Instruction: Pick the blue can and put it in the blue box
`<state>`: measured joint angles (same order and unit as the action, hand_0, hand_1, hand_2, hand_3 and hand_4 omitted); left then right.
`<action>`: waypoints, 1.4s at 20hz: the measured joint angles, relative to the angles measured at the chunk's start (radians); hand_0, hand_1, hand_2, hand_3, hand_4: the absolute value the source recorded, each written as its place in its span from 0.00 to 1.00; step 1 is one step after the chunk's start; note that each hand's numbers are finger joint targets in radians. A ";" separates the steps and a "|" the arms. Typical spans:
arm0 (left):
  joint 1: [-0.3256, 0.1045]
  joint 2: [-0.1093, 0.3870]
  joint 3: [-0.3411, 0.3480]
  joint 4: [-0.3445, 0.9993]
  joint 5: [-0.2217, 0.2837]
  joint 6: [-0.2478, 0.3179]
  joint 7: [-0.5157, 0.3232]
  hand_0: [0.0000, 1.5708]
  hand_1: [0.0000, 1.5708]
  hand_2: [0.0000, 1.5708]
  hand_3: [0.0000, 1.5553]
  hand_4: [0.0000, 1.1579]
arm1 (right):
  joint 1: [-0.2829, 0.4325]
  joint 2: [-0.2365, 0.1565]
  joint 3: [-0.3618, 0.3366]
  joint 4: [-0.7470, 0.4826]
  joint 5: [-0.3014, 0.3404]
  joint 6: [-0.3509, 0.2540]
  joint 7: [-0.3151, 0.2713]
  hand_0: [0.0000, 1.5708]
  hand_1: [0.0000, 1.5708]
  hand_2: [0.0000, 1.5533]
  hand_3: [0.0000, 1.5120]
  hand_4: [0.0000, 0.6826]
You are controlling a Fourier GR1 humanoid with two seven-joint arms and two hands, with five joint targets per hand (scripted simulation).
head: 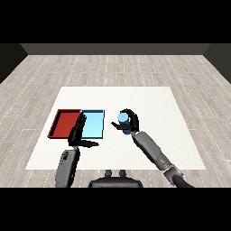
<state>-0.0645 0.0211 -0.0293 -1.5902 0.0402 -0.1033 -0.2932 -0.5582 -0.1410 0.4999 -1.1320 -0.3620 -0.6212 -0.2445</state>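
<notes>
Head view, right robot hand (131,121) curled round blue can (122,118), beside blue tray (94,125)

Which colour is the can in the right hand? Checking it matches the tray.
Blue can, head view.

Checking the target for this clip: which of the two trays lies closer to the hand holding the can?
The light blue tray. It lies directly beside the right hand curled round the blue can; the red tray lies beyond it.
</notes>
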 measured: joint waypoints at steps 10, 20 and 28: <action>-0.024 -0.019 -0.116 0.057 -0.019 0.067 0.028 0.00 0.00 0.00 0.00 0.00 | 0.061 -0.063 -0.051 -0.188 0.155 0.052 0.126 0.90 0.90 0.93 0.93 0.90; -0.084 -0.021 -0.219 0.118 0.061 0.119 0.082 0.00 0.00 0.00 0.00 0.00 | 0.123 -0.043 -0.103 -0.282 0.271 0.137 0.176 0.93 0.93 0.94 0.93 0.89; -0.161 -0.020 -0.254 0.233 0.092 0.163 0.073 0.00 0.00 0.00 0.00 0.00 | 0.119 0.020 -0.153 -0.291 0.356 0.202 0.206 0.95 0.95 0.94 0.93 0.89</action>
<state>-0.2258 0.0015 -0.2829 -1.3576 0.1317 0.0598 -0.2202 -0.4392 -0.1209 0.3473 -1.4233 -0.0057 -0.4195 -0.0381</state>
